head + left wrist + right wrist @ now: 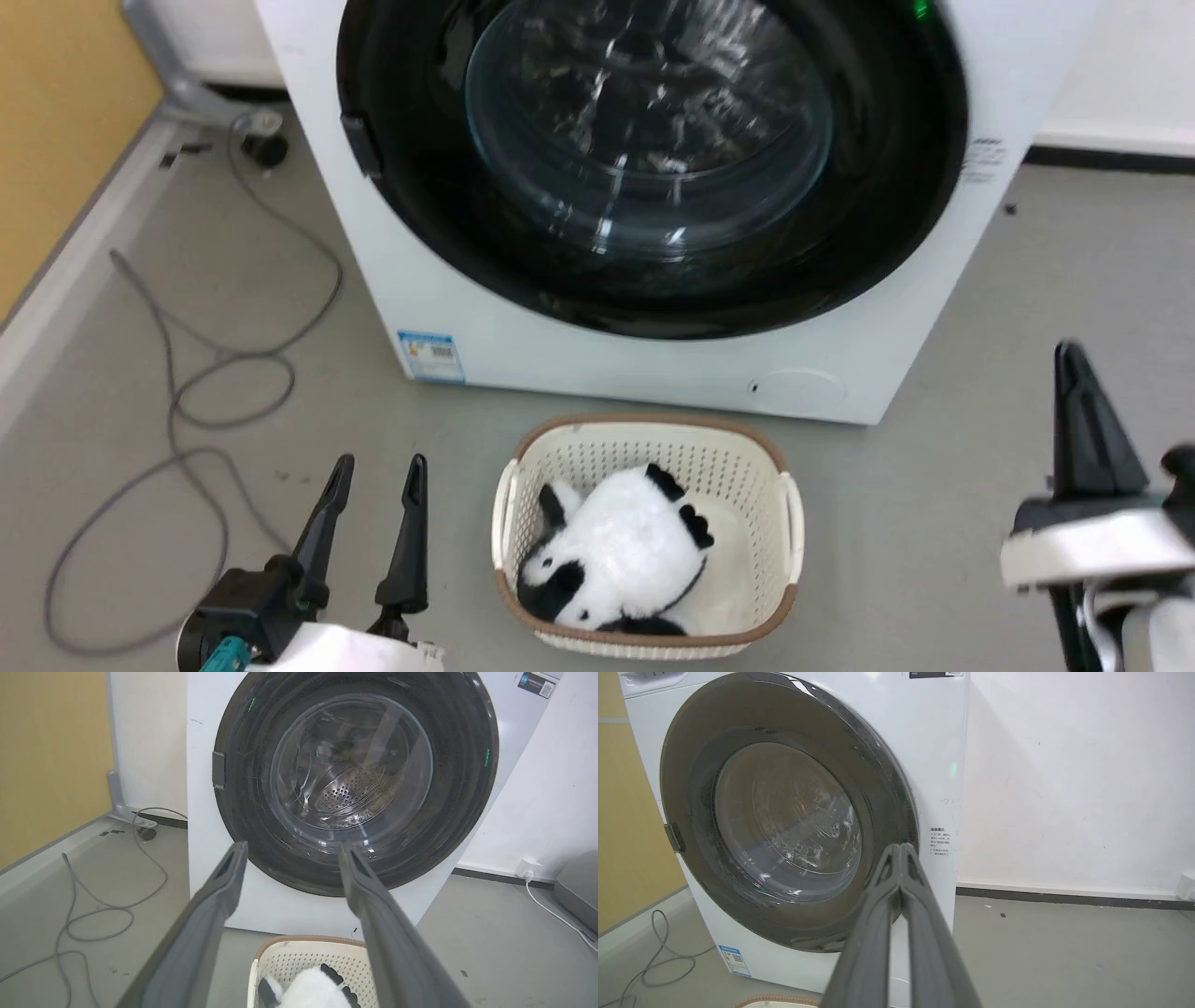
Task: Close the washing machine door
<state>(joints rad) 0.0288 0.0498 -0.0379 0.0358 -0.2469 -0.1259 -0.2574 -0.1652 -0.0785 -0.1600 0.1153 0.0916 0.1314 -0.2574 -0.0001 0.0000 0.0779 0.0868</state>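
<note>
The white washing machine [653, 369] [201, 812] [934, 746] stands ahead of me. Its round black-framed door [878, 224] [462, 793] [686, 756] lies flat against the front, shut over the drum, with the clear glass bowl [649, 131] [350, 765] [784, 821] at its centre. My left gripper [376, 469] [290, 849] is open at the lower left, well short of the machine, holding nothing. My right gripper [1072, 359] [900, 848] hangs at the lower right with its fingers pressed together, empty, a short way off the door's right side.
A cream laundry basket [782, 523] [299, 956] with a black-and-white plush toy [616, 551] [313, 989] sits on the floor right in front of the machine. A grey cable [187, 392] [88, 910] loops over the floor at the left. A white wall [1064, 788] stands to the machine's right.
</note>
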